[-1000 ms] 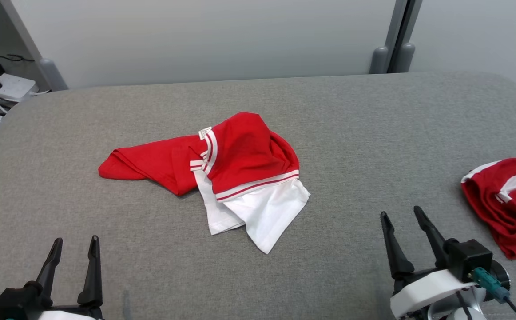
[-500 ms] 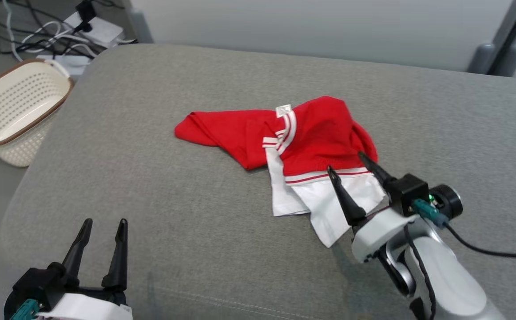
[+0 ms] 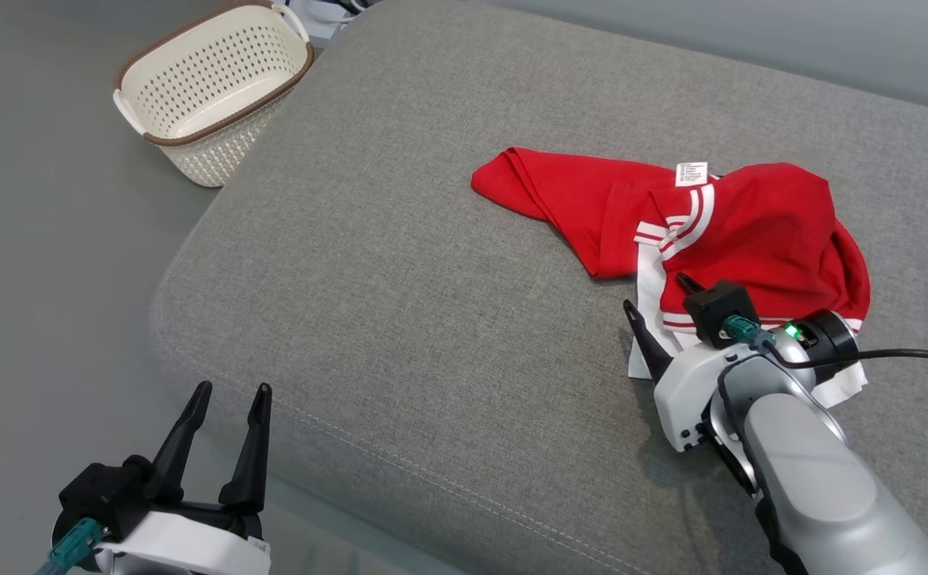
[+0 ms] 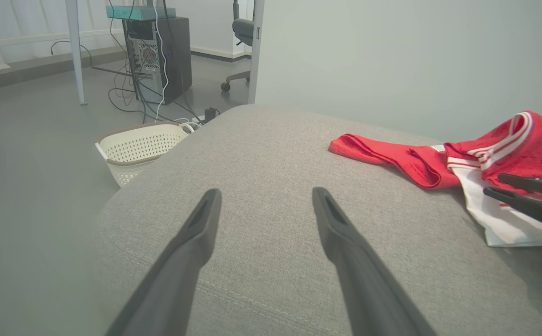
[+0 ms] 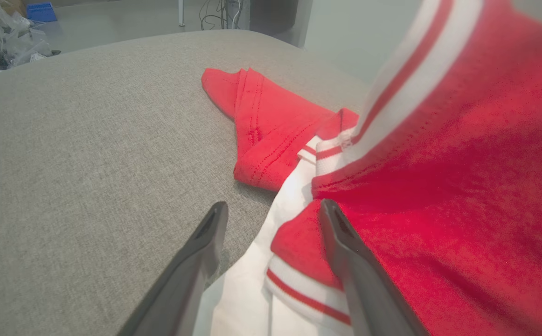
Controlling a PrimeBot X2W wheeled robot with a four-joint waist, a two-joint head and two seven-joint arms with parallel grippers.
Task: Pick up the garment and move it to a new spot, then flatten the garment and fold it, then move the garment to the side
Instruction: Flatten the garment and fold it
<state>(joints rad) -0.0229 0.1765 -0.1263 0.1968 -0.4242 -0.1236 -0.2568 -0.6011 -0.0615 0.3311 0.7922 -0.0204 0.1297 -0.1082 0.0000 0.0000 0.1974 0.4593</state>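
Note:
The garment [image 3: 751,231], red with white stripes and a white panel, lies crumpled on the grey cushion [image 3: 432,263], right of centre. My right gripper [image 3: 657,294] is open at its near-left edge. In the right wrist view its fingers [image 5: 273,205] straddle the white hem and a red fold of the garment [image 5: 439,186] without pinching it. My left gripper [image 3: 234,389] hangs open and empty off the cushion's front-left corner. In the left wrist view it [image 4: 266,192] points across bare cushion, with the garment [image 4: 392,156] lying to the right.
A cream perforated basket [image 3: 216,88] stands on the floor beside the cushion's far-left corner, also seen as the basket [image 4: 140,149]. The cushion's rounded front edge [image 3: 400,471] runs diagonally near my left gripper. A computer tower [image 4: 159,51] and cables stand beyond.
The head camera has swung left, bringing the basket into view. My right gripper has reached forward to the garment's near edge, still open. The left gripper stays open.

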